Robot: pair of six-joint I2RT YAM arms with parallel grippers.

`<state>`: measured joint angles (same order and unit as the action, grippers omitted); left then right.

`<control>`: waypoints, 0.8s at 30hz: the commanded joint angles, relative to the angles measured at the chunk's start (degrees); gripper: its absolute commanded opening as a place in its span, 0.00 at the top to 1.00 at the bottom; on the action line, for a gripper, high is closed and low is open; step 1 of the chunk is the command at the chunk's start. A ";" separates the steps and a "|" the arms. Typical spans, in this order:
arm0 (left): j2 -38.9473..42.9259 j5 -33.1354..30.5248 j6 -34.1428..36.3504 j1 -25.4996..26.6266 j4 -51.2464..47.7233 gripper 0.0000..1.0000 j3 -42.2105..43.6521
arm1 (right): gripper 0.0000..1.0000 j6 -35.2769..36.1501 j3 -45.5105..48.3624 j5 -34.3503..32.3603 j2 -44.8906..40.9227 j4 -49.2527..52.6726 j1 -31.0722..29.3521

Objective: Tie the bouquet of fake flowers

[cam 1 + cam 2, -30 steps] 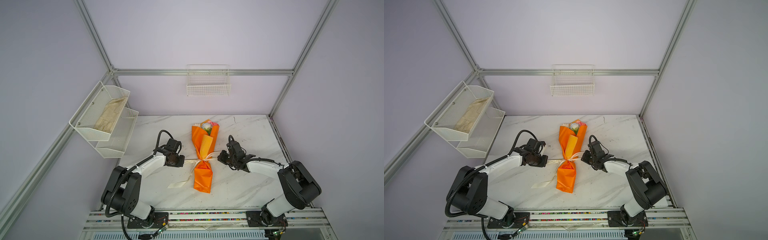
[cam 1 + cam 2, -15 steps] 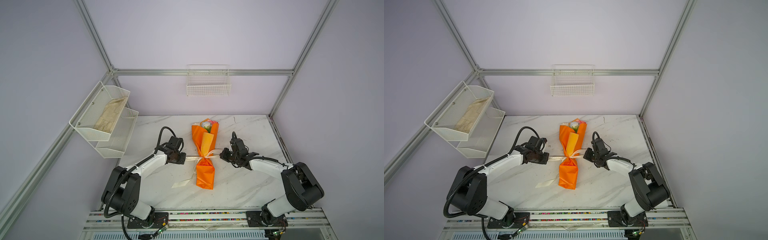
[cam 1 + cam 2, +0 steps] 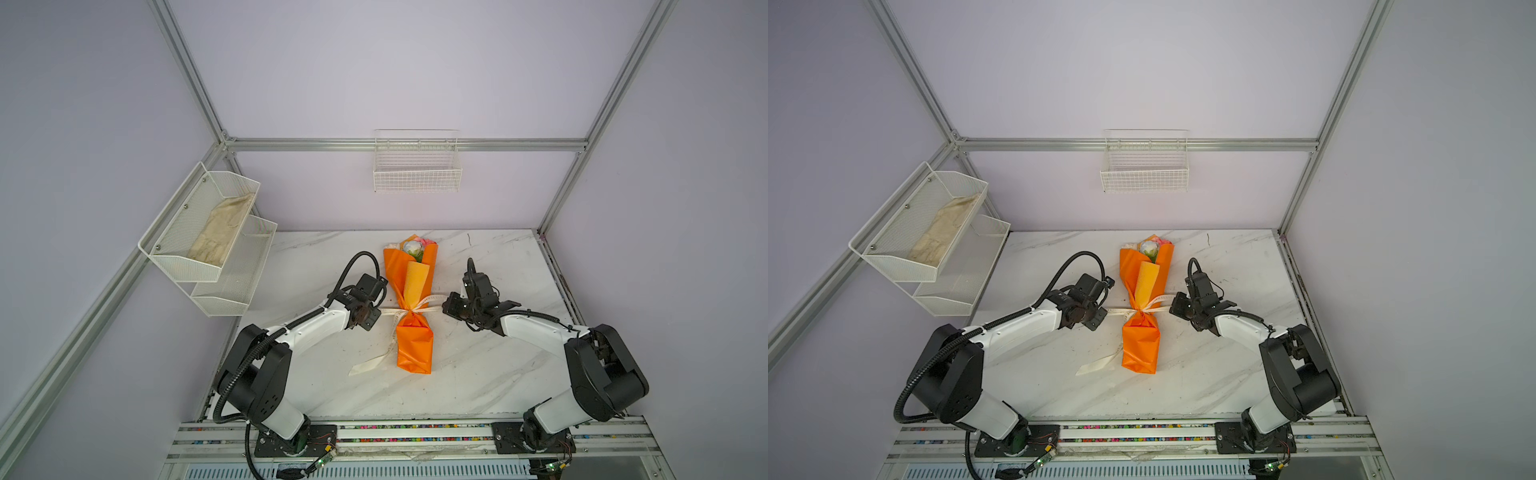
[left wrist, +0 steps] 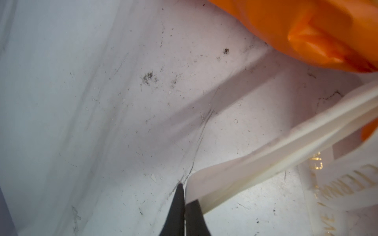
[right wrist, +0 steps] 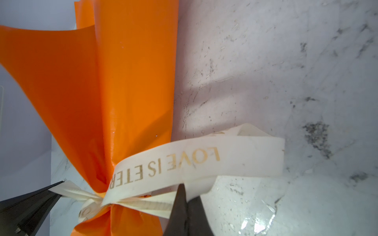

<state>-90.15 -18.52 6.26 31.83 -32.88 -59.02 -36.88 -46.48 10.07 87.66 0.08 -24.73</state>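
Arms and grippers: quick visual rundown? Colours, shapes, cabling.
The left arm and right arm both have white tubular links with bulky black joint housings. The left one carries a thick black corrugated hose. The right carries one too, along with thin black cables. The left gripper and right gripper have slim, pointed black fingers. No markings are readable.
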 commanded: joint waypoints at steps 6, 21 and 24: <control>2.86 -20.70 16.16 -2.66 -10.34 1.00 1.14 | 1.00 3.99 1.04 -17.17 -1.83 8.10 7.30; 11.82 8.88 -5.66 -1.22 -1.13 0.42 0.77 | 0.65 11.29 1.44 7.98 -8.58 5.00 7.59; 15.69 14.53 -12.64 -3.58 5.39 0.27 3.85 | 0.62 10.92 1.24 11.44 -10.87 3.45 7.67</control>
<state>-79.50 -10.96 3.38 29.85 -34.81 -58.19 -26.44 -44.47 17.80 79.37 3.68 -16.88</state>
